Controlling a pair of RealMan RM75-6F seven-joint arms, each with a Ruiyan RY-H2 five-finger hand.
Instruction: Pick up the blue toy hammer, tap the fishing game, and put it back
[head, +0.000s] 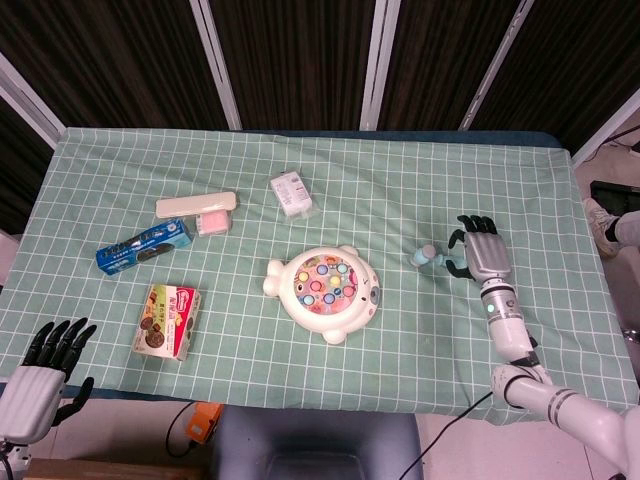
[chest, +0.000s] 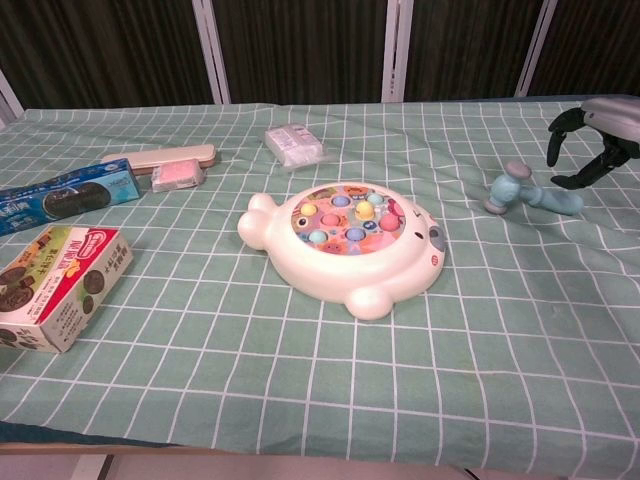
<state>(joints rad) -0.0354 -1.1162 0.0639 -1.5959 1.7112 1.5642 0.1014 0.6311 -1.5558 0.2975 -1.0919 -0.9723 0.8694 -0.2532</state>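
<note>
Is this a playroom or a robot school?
Probably a robot test room: a table with a green checked cloth, a fishing game, a blue toy hammer, snack boxes, and dark curtains behind.
</note>
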